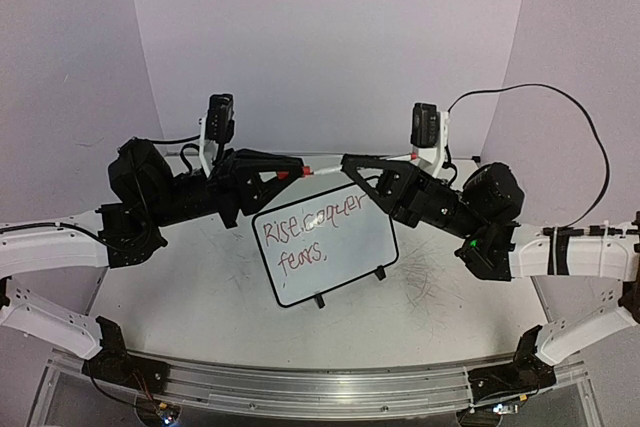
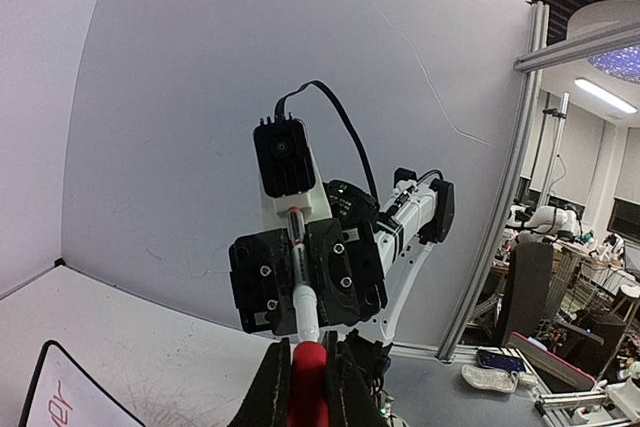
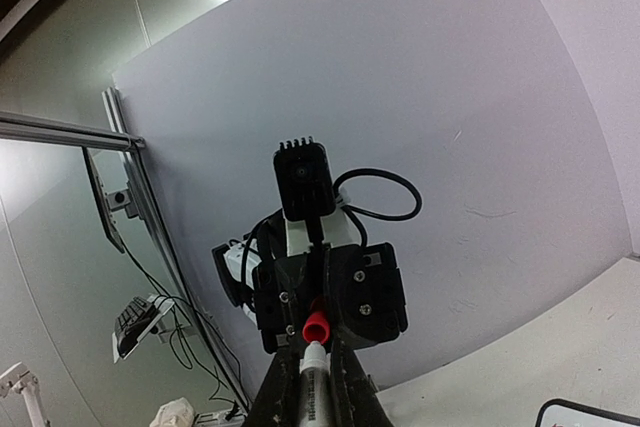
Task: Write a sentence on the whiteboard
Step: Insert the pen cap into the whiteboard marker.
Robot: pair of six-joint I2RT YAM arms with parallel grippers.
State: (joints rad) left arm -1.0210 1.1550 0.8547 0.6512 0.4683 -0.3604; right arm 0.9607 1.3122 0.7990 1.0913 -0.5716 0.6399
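2 red lines of the sentence (image 1: 305, 232), reading "Rise.coquer fears.", lay on the whiteboard (image 1: 350, 259), which stood on the bench (image 1: 200, 297) between my arms in the top view. I judged the writing done and capping in hand. Above the board, my left fingers (image 1: 272, 169) clenched the red cap (image 1: 291, 174) and my right fingers (image 1: 365, 167) clenched the marker (image 1: 322, 169).

From the left wrist, the cap (image 2: 308, 387) sat pinched in my left fingers (image 2: 272, 392); 1 whiteboard (image 2: 95, 407) corner showed "er".

From the right wrist, my right fingers (image 3: 352, 392) gripped the marker (image 3: 315, 392), its print unreadable. Next, I'd press both halves together straight.
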